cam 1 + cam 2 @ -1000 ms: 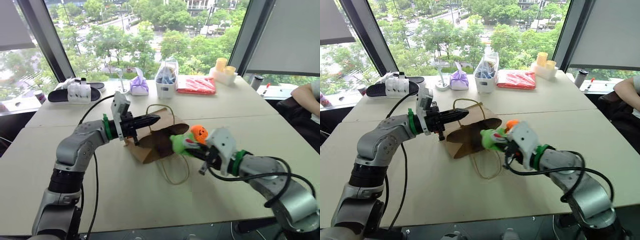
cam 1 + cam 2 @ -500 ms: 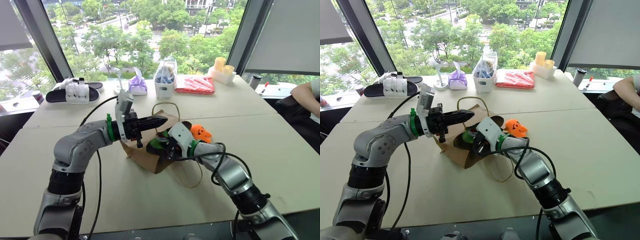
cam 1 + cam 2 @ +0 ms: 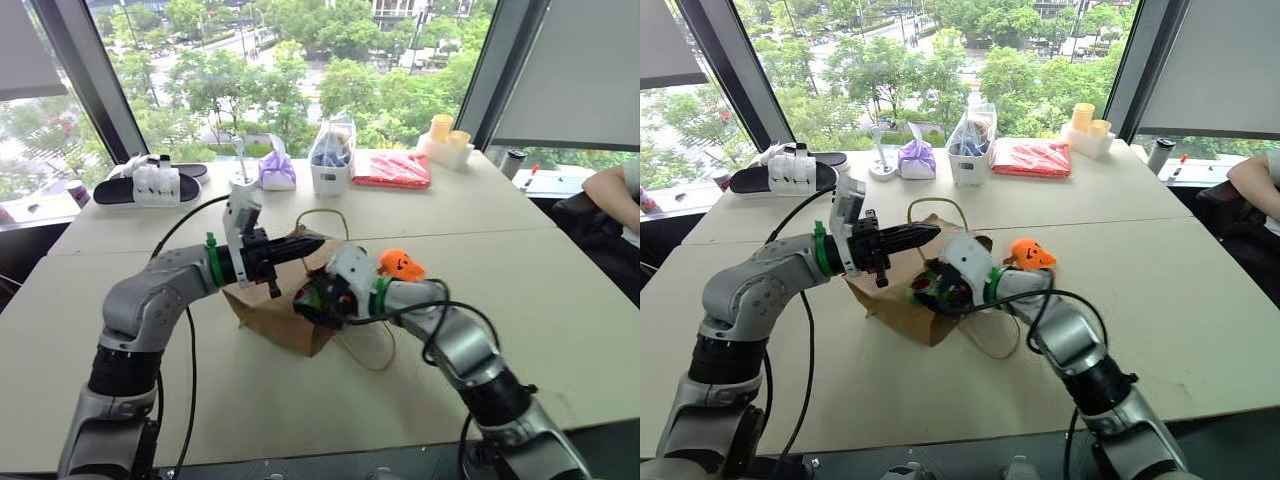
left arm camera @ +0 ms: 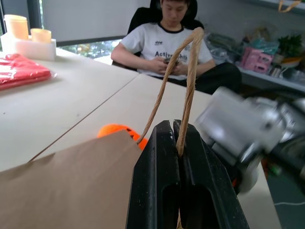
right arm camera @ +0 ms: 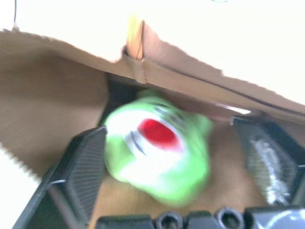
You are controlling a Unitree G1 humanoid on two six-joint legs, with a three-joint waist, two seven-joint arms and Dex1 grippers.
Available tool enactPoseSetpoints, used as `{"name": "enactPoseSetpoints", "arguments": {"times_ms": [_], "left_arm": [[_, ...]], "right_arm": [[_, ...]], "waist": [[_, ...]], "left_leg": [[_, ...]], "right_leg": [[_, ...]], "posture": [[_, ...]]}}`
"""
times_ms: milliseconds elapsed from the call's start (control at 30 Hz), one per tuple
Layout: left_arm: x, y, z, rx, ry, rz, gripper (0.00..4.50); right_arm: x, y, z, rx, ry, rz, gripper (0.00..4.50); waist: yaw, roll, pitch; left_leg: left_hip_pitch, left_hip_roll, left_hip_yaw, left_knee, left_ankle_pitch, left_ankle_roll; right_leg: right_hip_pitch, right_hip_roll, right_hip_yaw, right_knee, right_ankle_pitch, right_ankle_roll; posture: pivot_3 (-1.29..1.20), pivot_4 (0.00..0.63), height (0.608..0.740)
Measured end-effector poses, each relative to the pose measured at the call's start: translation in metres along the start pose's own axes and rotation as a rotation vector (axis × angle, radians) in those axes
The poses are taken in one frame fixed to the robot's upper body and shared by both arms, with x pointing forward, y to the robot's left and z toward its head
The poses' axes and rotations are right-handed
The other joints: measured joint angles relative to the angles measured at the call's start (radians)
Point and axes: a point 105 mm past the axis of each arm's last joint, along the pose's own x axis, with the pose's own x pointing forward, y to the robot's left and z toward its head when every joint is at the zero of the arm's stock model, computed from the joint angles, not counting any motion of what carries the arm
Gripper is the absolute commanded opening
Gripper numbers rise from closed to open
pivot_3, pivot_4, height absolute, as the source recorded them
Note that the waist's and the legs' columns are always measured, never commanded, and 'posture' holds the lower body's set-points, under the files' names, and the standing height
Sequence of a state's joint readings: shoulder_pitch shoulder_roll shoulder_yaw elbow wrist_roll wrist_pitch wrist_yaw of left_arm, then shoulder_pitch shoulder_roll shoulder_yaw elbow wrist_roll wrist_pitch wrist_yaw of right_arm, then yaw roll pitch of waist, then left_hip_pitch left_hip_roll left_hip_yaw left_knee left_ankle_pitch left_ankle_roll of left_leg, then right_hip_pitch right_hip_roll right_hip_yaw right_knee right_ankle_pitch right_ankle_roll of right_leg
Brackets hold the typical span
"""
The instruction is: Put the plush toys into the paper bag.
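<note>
The brown paper bag (image 3: pixel 262 312) lies on its side on the table, mouth facing right. My left gripper (image 4: pixel 172 125) is shut on its cord handle (image 4: pixel 187 76) and holds the upper edge up. Inside the mouth, my right gripper (image 5: pixel 169 128) is open, its fingers (image 5: pixel 81 167) spread wide. The green plush toy (image 5: pixel 157 152) with a white-and-red face sits loose between them inside the bag. Just right of the bag, beside my right forearm, the orange plush toy (image 3: pixel 402 264) rests on the table.
Along the far table edge stand a black-and-white sandal (image 3: pixel 150 183), a purple pouch (image 3: pixel 277 172), a clear bag with blue contents (image 3: pixel 333 158), a red packet (image 3: pixel 392 170) and yellow cups (image 3: pixel 447 135). A person (image 4: pixel 167 43) sits at the right.
My right gripper carried the green toy leftward into the bag's mouth and spread its fingers. The bag shifted slightly left under the left gripper's hold. The orange toy stayed put.
</note>
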State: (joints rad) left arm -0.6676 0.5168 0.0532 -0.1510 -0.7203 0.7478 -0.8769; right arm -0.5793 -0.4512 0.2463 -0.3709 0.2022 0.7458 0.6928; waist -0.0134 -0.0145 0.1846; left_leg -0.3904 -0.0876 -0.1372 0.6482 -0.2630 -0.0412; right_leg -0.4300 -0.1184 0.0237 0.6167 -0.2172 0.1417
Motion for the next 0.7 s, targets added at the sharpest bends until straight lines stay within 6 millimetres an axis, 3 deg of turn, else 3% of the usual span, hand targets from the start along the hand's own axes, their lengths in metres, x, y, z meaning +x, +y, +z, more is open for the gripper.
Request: {"name": "enactPoseSetpoints", "arguments": {"times_ms": [167,333,400,500,633,700], "left_arm": [[-0.011,0.008,-0.002,0.017,0.032,0.027,0.0],[-0.016,0.008,-0.003,0.023,0.047,0.023,0.0],[-0.016,0.008,-0.003,0.023,0.047,0.022,0.0],[-0.017,0.009,-0.003,0.034,0.047,0.024,0.0],[-0.019,0.011,-0.002,0.042,0.049,0.037,0.0],[-0.018,0.01,-0.001,0.046,0.047,0.04,0.0]], "right_arm": [[-0.054,-0.034,0.012,0.035,-0.032,-0.171,4.45],[-0.082,-0.078,-0.015,0.099,0.032,-0.371,4.45],[-0.082,-0.086,-0.026,0.116,0.055,-0.399,4.45],[-0.074,-0.103,-0.06,0.146,0.117,-0.465,4.45],[-0.045,-0.108,-0.109,0.26,0.192,-0.509,4.45],[-0.033,-0.11,-0.121,0.288,0.222,-0.538,4.45]], "waist": [[0.001,0.0,0.0],[-0.001,0.0,0.0],[-0.002,0.0,0.0],[-0.004,0.0,0.0],[-0.01,0.0,0.0],[-0.008,0.001,0.0]], "left_leg": [[0.0,0.0,0.0,0.0,-0.002,0.004],[0.0,0.0,0.002,0.0,-0.002,0.004],[0.0,0.0,0.002,0.0,-0.002,0.004],[0.001,0.0,0.003,0.0,-0.002,0.004],[0.001,0.001,0.003,0.0,0.0,-0.001],[0.001,0.001,0.003,-0.001,0.001,-0.002]], "right_leg": [[0.0,0.0,0.0,0.0,0.0,0.0],[0.0,0.0,0.0,0.0,0.0,0.0],[0.0,0.0,0.0,0.0,0.0,0.0],[0.001,0.0,0.001,0.0,0.0,0.0],[0.0,0.0,0.001,0.001,0.0,0.0],[-0.001,0.0,0.002,0.001,0.0,0.0]], "posture": [[0.0,0.15,0.74],[0.0,0.15,0.74],[0.0,0.15,0.74],[0.0,0.15,0.74],[0.0,0.15,0.74],[0.0,0.15,0.74]]}}
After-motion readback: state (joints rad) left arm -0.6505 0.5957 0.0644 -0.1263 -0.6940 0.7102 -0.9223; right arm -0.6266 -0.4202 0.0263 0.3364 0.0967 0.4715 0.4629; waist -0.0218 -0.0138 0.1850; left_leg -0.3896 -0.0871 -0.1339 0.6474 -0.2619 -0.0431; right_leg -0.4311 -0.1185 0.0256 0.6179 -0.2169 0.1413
